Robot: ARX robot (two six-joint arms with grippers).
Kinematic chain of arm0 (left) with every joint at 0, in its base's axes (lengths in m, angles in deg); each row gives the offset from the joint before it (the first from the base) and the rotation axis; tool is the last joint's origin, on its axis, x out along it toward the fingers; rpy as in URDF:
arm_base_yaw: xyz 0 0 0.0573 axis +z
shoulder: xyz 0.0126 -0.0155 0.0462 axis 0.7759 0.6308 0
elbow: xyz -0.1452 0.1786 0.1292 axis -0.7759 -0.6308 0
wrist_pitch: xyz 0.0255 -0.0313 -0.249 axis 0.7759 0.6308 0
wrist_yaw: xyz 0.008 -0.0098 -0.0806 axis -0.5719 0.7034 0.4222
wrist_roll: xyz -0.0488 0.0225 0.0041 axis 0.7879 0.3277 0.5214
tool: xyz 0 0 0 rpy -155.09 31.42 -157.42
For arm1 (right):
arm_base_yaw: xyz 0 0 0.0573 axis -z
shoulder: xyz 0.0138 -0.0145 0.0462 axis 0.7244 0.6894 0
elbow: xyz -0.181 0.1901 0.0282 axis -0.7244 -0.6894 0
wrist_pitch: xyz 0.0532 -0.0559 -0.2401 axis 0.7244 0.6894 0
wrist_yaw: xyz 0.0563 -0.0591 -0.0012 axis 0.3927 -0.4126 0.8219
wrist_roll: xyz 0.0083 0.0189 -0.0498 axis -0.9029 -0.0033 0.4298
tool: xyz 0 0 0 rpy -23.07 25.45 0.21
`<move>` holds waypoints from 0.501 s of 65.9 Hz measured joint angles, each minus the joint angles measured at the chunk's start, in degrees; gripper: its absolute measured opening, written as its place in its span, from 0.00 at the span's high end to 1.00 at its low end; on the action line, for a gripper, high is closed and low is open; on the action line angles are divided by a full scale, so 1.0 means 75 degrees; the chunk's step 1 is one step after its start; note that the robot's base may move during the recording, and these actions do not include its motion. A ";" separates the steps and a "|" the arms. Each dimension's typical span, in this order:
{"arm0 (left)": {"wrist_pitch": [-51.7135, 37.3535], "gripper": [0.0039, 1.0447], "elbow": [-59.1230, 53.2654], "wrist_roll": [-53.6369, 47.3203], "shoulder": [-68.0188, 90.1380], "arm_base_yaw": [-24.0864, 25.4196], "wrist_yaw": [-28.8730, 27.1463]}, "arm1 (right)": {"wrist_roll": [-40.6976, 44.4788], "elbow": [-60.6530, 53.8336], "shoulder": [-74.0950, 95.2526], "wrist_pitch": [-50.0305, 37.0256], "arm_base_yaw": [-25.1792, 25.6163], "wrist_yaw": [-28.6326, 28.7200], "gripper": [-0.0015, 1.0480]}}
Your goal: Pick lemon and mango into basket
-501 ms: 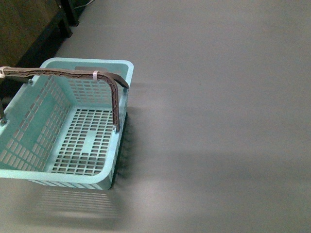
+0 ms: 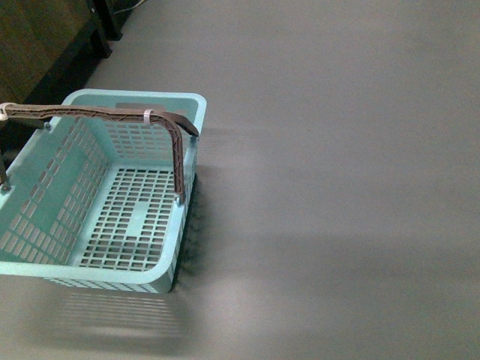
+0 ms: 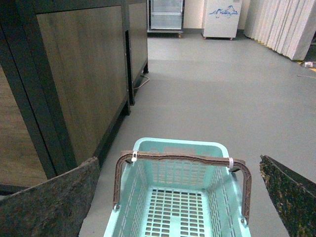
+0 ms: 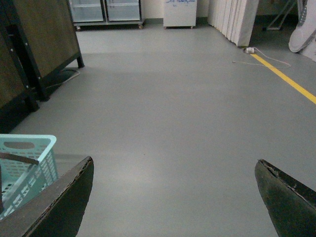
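Note:
The turquoise basket (image 2: pixel 191 112) stands empty on the grey floor at the left of the front view, its brown handle (image 2: pixel 112 114) raised across the top. My left gripper (image 3: pixel 180 165) hangs open above and in front of the basket (image 3: pixel 148 145), whose slotted bottom is bare. My right gripper (image 4: pixel 174 165) is open over bare floor, with one corner of the basket (image 4: pixel 42 148) beside its finger. The lemon and the mango are out of view. Neither arm shows in the front view.
Dark wooden cabinets (image 3: pixel 81 69) stand along the wall beside the basket. Glass-door fridges (image 4: pixel 106 10) and a white unit (image 4: pixel 180 12) line the far wall. White panels (image 4: pixel 232 19), a cable (image 4: pixel 261 59) and a yellow floor line (image 4: pixel 291 81) lie to one side.

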 joint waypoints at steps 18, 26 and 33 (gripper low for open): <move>0.0871 0.06 0.0731 0.6085 0.2512 0.0096 -0.0560 | 0.0000 0.0000 0.0000 0.0000 0.0000 0.0000 0.08; -0.0991 0.06 0.0857 0.7399 0.4567 0.0242 -0.0224 | 0.0000 0.0000 0.0000 0.0000 0.0000 -0.0003 0.08; -0.2990 0.06 0.1288 0.8247 0.6994 0.0020 -0.0248 | 0.0000 0.0000 -0.0003 0.0000 0.0000 -0.0003 0.08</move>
